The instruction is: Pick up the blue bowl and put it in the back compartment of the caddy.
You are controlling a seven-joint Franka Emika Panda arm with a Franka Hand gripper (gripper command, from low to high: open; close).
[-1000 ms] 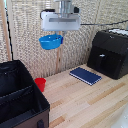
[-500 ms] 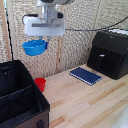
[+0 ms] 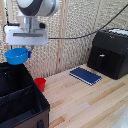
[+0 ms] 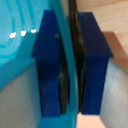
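Tool [image 3: 26, 50] clenched on the blue bowl's [image 3: 15, 55] rim, bowl held in the air, caddy [image 3: 20, 100] directly below the tool, red cup [image 3: 40, 83] lower, beside it.

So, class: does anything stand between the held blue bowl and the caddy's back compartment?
Nothing visible does. The pincer grips the blue bowl by its rim, in the air over the caddy; only open air lies above the back compartment.
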